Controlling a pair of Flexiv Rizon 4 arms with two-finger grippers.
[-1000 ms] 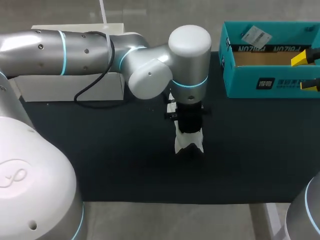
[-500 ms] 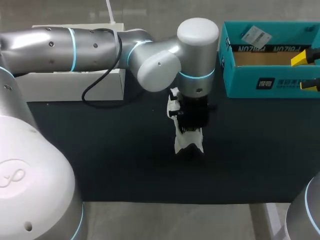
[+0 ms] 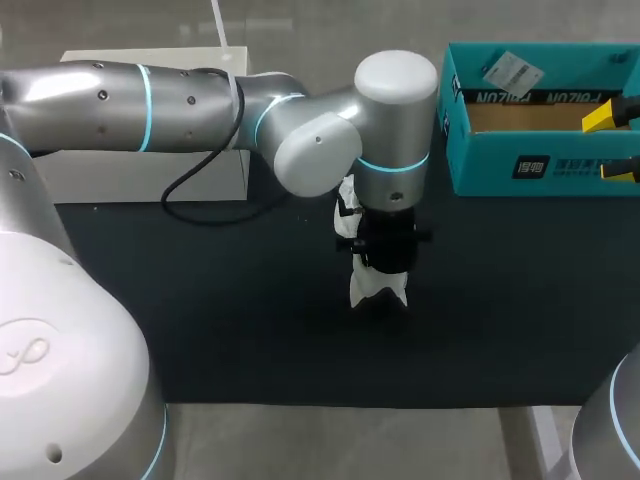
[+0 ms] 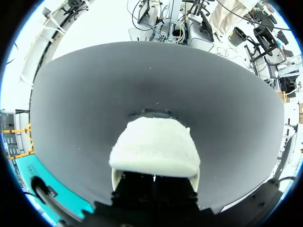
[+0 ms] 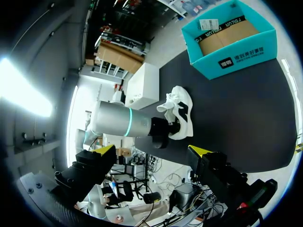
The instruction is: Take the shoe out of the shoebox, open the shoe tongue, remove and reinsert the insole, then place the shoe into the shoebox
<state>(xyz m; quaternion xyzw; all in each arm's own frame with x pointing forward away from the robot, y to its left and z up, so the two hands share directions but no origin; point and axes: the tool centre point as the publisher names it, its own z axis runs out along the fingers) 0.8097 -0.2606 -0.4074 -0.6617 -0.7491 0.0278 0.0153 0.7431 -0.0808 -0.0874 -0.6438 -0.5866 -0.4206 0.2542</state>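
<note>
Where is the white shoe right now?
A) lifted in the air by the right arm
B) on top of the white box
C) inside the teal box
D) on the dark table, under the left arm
D: the shoe rests on the dark table directly under the left arm, well apart from the teal shoebox.

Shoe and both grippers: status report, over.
Left gripper at white shoe, grip unseen. Right gripper open, empty. Shoe on table, outside teal shoebox. Nothing in the way.
</note>
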